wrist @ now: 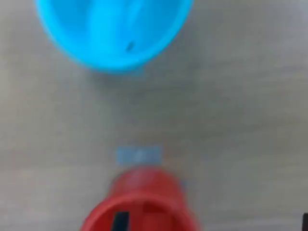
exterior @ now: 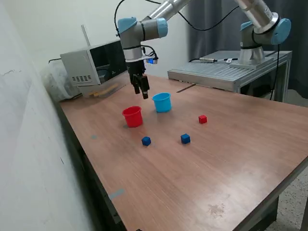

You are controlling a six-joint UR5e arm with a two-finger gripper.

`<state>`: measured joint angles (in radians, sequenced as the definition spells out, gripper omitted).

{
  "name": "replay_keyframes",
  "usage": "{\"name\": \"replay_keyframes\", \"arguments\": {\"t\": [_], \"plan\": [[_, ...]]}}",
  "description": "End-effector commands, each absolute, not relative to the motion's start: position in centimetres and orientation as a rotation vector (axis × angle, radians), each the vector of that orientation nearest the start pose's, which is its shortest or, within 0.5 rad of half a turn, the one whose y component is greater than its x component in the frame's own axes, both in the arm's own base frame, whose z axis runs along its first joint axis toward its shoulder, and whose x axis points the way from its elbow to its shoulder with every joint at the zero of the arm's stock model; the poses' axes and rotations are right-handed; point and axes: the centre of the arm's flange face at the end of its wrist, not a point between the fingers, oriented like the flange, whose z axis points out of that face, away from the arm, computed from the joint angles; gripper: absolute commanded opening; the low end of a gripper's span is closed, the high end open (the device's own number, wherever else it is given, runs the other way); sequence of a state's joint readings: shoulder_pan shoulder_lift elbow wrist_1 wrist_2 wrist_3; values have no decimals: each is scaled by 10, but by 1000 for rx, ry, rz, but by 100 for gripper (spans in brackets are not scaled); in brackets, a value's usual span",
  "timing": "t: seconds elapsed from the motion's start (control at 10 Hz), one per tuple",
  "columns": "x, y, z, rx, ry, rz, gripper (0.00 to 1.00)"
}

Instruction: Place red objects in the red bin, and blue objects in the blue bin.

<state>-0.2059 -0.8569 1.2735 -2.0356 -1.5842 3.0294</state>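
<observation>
Wood-grain laminate table (exterior: 231, 163), matte, with scuffs near the front edge. Red bin (exterior: 132, 116) and blue bin (exterior: 162, 102): round tapered plastic cups, smooth and glossy, upright and apart from each other. Gripper (exterior: 145, 92) hangs above the table between and behind the two cups, touching neither; fingers are open and apart, nothing held. One red cube (exterior: 202, 119) sits toward the exterior view's right of the cups; only one is visible. Two dark blue cubes (exterior: 146, 141) (exterior: 185, 138) sit in front of the cups, apart. Wrist view is blurred: both cups cropped, cup interiors not readable, pale blue patch (wrist: 139, 155) on the table between them.
</observation>
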Motion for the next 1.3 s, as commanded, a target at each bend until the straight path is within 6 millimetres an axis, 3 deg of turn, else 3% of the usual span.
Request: {"name": "replay_keyframes", "arguments": {"t": [0.0,0.2,0.4,0.6,0.8,0.9,1.2], "plan": [[-684,-37,247,-2032,2351,-32,100],[-625,-66,243,-1810,2462,-114,100],[-596,-90,215,-1688,2572,-343,100],[-587,-141,212,-1797,2563,-344,100],[-593,-170,201,-1836,2545,-322,100],[-599,-196,191,-1885,2500,-324,100],[-620,-201,143,-1904,2492,-269,100]]}}
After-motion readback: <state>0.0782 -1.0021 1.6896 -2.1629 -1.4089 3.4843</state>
